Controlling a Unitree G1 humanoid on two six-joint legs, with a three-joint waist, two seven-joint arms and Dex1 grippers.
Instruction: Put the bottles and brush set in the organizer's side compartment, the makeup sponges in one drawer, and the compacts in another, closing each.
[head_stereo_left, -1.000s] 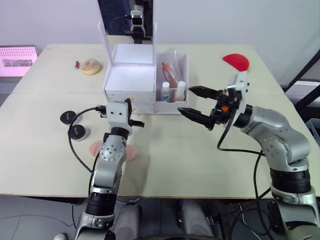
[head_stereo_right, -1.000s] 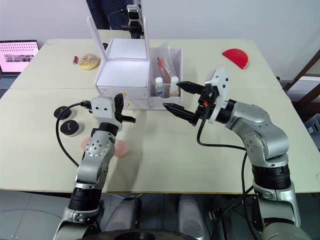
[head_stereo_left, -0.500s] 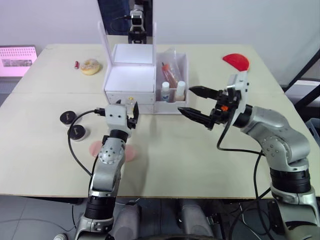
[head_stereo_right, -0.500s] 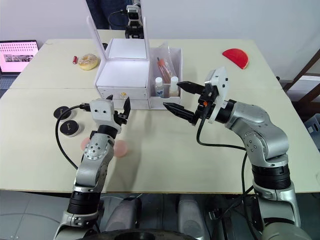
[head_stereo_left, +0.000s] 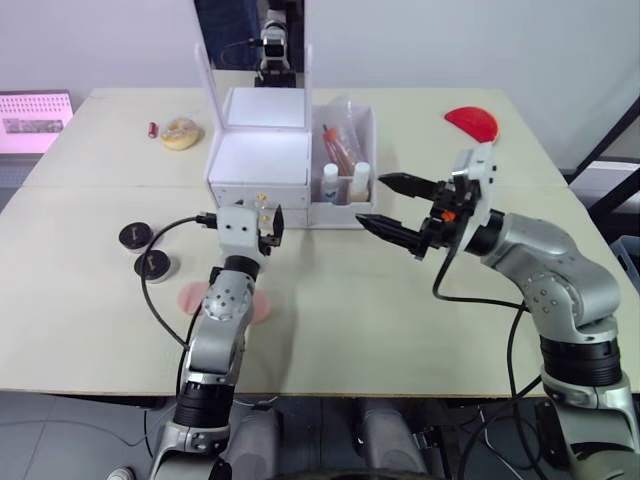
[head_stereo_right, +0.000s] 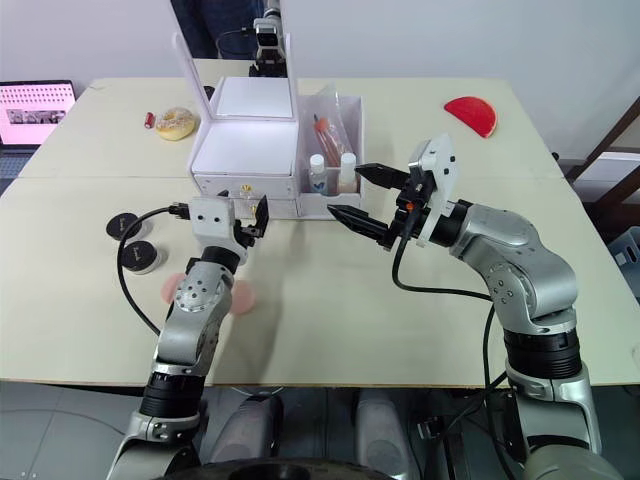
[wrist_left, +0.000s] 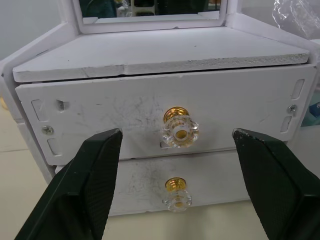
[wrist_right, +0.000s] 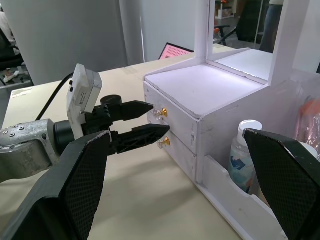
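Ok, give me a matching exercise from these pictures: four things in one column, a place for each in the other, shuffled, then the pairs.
Things:
1. bottles
2. compacts
3. left gripper
4. red half-round piece

Places:
A. far right part of the table
B. in the organizer's side compartment
C. just in front of the drawer knobs
D. on the table, left of the left arm

Pairs: 1-B, 2-D, 3-C, 4-A
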